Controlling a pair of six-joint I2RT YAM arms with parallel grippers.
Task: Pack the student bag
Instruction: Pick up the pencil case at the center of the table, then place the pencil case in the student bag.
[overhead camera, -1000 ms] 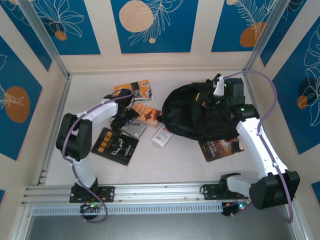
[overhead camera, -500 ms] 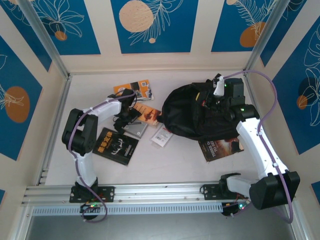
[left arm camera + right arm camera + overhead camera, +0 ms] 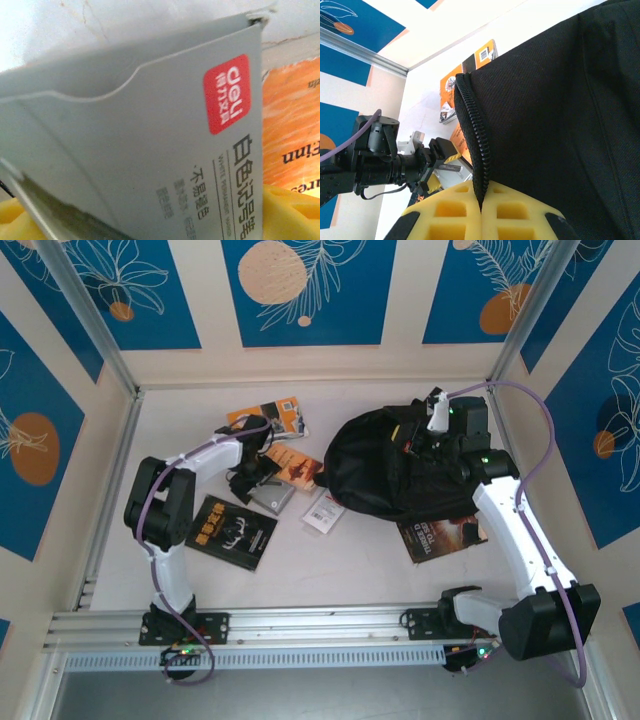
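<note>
**Top view.** I see the bag (image 3: 385,475) lying on its side at the far right of the table (image 3: 330,575). The right gripper (image 3: 428,443) is at the bag's upper far edge. A dark book (image 3: 445,532) pokes out from under the bag's near side; its white lettering is too small to read. The left gripper (image 3: 250,478) is low over a grey pack (image 3: 270,497), which touches an orange book (image 3: 292,466). A black book (image 3: 228,531) with pale cover art lies near the left arm. A small white packet (image 3: 323,512) lies between the pack and the bag. A second orange book, the far book (image 3: 268,418), lies towards the back wall.

**Left wrist view.** The pack stands tilted between the yellow left pads (image 3: 295,212), which sit wide apart at the bottom corners. I cannot tell whether they press on it. A red label (image 3: 227,94) on the pack reads "deli" over small Chinese characters. Below it runs a line of large black Chinese characters, then finer print I cannot read. The orange book shows at the right, with upside-down letters that look like "Finn".

**Right wrist view.** The yellow right pads (image 3: 455,212) are clenched together on the bag's zipper (image 3: 476,150) edge, pinching the fabric. The far book shows a barcode beyond the bag.
</note>
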